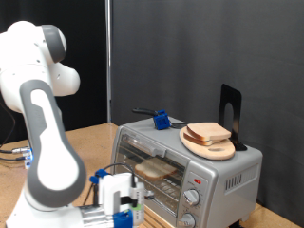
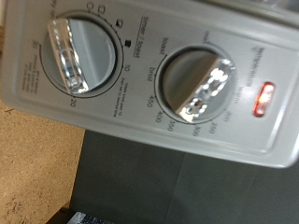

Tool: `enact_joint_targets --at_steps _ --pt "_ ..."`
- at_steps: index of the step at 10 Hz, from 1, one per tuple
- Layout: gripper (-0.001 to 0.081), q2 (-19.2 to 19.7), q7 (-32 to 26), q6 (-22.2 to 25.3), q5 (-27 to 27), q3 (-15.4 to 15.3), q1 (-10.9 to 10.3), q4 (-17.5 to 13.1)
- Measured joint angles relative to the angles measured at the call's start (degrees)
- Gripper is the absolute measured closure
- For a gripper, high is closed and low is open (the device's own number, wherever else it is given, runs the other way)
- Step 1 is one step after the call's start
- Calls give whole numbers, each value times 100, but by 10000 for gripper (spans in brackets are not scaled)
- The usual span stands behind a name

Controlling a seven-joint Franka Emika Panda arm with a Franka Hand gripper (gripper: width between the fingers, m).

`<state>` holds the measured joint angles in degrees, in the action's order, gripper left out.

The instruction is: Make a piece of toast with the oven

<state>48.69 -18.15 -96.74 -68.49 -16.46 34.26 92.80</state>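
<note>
Nearest the exterior camera stands the white arm (image 1: 43,142), its gripper (image 1: 122,201) low in front of the oven (image 1: 185,166), level with the lower edge of the oven's closed glass front and just short of the control panel. The fingers themselves do not show clearly in either view, so whether they are released or clenched cannot be told; nothing is seen between them.

The wrist view is filled by the oven's control panel (image 2: 149,84): two round silver knobs, one knob (image 2: 79,54) ringed with timer-like markings, the other knob (image 2: 199,86) ringed with temperature-like numbers, and beside the latter a red indicator (image 2: 264,98) that appears lit. Below the panel lie a dark surface and a strip of the wooden worktop (image 2: 33,159).

Inside the oven, the piece of toast (image 1: 155,169) lies flat on the wire rack (image 1: 157,180), seen through the glass; the door appears closed. On the oven's roof rests a round wooden board (image 1: 209,144) bearing two more stacked bread slices (image 1: 209,133), with a blue-handled tool (image 1: 160,119) at the roof's far edge and a black stand (image 1: 230,114) behind the board.

Judged progress: loading is done, and the glowing indicator suggests heating is on. Removal of the slice is not yet done.
</note>
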Motion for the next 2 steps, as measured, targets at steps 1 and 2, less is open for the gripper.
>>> enact_joint_targets --at_steps 1,2 --pt "0 -55 76 147 46 73 94 -25" --pt "0 -111 138 295 88 150 182 -51"
